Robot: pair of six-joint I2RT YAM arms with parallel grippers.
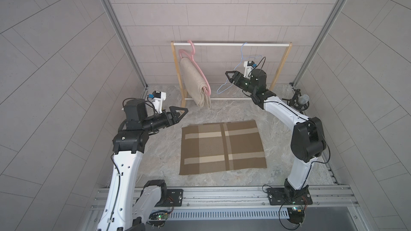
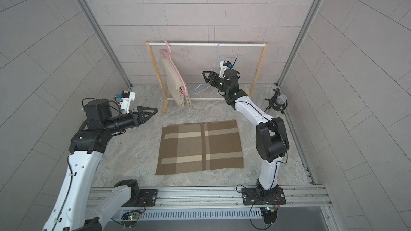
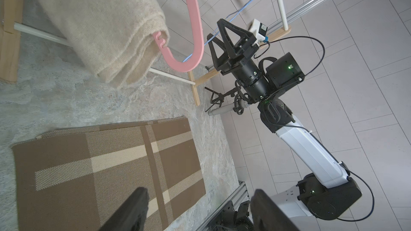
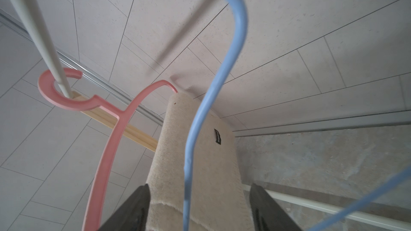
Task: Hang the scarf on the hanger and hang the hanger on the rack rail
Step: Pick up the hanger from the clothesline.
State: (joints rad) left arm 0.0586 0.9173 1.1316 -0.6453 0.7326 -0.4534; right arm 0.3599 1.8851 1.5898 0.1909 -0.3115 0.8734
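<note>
Item: plaid scarf (image 1: 222, 147), folded to a flat rectangle, lying mid-counter (image 1: 155, 152), long axis across the counter from the left arm's side to the right arm's; not yet on any hanger. Left gripper (image 1: 183, 112): hovers near the scarf's rear left corner, the scarf below it and towards the robot's right; fingers (image 3: 133, 210) apart, nothing between them; the nearer arm to the scarf. Right gripper (image 1: 228, 77): raised at the rack, well apart from the scarf; fingers (image 4: 133, 210) apart, the blue hanger (image 4: 202, 116) wire passing between them, no clamp visible. Holders: rail (image 1: 222, 44) carries two hangers; pink hanger (image 3: 194, 18) bears a folded beige scarf (image 1: 191, 78); blue hanger bare, judged the target. Coming move, judged: securing the blue hanger, then lifting the plaid scarf.
</note>
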